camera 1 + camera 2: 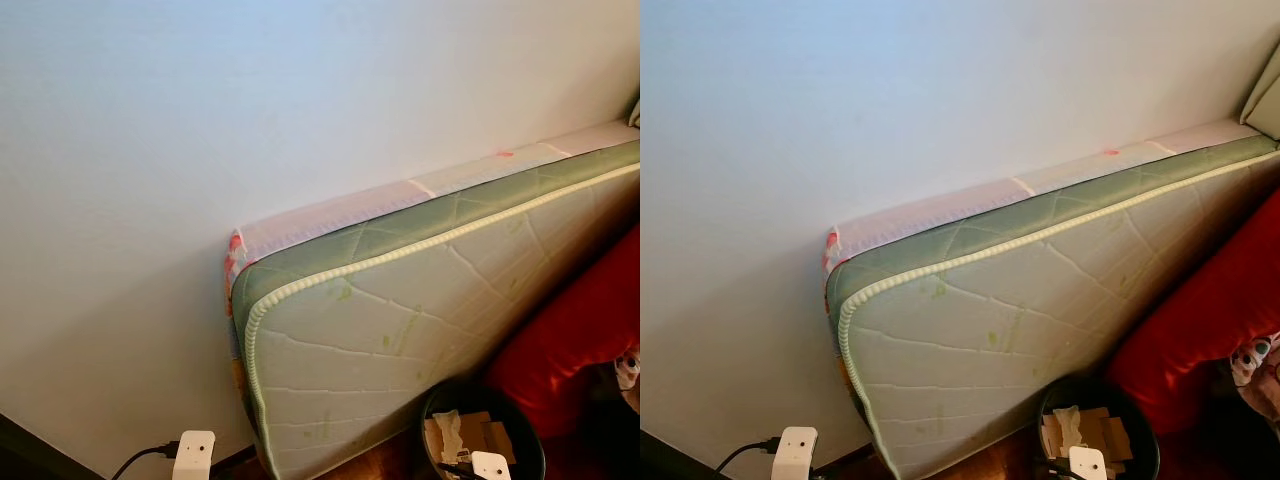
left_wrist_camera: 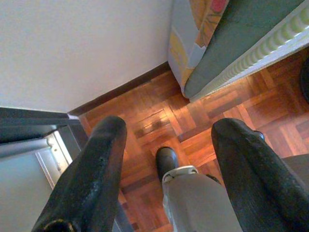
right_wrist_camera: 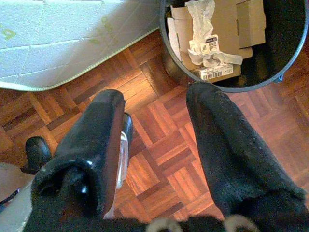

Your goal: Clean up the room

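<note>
A black round bin (image 3: 286, 43) stands on the parquet floor, holding flattened cardboard (image 3: 227, 29) and crumpled white paper (image 3: 200, 24). In the eye views the bin (image 1: 432, 400) sits at the bottom edge, in front of the mattress. My right gripper (image 3: 155, 96) hangs open just short of the bin's rim, with nothing between its fingers. My left gripper (image 2: 171, 128) is open too and empty, pointing down at bare floor near the wall corner.
A green and white mattress (image 1: 400, 340) leans on its side against the white wall (image 1: 250, 100). A red cushion or cover (image 1: 580, 340) lies to its right. A person's black shoe (image 2: 166, 160) stands on the parquet (image 3: 164, 145). A dark skirting (image 2: 120, 89) runs along the wall.
</note>
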Motion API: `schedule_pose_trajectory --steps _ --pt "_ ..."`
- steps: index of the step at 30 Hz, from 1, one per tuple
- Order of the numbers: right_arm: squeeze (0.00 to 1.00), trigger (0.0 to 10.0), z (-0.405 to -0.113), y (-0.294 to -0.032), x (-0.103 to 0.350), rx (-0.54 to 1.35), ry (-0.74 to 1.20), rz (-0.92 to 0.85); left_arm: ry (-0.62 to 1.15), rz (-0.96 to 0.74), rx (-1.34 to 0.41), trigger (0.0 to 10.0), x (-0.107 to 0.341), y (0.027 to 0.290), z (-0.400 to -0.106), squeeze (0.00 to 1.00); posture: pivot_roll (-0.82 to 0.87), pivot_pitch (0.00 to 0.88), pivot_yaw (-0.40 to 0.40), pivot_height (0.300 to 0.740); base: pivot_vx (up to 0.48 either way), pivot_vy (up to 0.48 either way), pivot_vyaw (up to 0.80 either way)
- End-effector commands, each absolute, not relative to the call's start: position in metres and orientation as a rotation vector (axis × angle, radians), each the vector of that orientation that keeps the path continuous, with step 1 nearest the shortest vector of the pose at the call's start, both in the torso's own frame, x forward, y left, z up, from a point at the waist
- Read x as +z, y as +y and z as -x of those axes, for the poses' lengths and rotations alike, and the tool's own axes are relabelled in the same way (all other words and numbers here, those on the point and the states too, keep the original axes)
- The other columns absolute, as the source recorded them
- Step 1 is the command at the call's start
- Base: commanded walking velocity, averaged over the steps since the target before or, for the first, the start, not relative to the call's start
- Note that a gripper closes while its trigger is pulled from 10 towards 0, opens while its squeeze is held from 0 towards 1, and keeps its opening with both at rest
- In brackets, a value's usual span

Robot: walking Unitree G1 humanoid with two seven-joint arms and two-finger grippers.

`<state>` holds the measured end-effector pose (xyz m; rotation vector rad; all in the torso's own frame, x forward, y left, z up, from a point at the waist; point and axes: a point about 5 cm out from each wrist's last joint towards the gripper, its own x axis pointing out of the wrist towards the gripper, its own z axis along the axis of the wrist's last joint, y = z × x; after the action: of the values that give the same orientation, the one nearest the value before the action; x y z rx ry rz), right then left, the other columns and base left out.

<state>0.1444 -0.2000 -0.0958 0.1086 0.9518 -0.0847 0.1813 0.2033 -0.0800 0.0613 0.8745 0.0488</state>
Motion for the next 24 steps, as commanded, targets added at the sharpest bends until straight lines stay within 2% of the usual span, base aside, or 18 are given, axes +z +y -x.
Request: schedule_pose_trajectory --steps 1,3,24 --pt "0.00 10.0 -0.1983 -0.1896 -0.0751 0.060 0.912 -0.071 0.963 0.071 0.145 10.0 -0.0772 0.2266 -0.1838 0.00 0.07 0.000 -0.111 0.740 0.000 0.000 0.00" --pt "0.00 10.0 -0.1982 -0.1897 -0.0751 0.060 0.913 -0.070 0.963 0.069 0.142 10.0 -0.0772 0.2266 -0.1838 0.00 0.07 0.000 -0.111 0.740 0.000 0.000 0.00" --pt "0.00 10.0 -0.1979 -0.1897 -0.0749 0.065 0.904 -0.073 0.966 0.047 0.123 10.0 -0.0773 0.2262 -0.1836 0.00 0.06 0.000 -0.112 0.740 0.000 -0.267 0.00"
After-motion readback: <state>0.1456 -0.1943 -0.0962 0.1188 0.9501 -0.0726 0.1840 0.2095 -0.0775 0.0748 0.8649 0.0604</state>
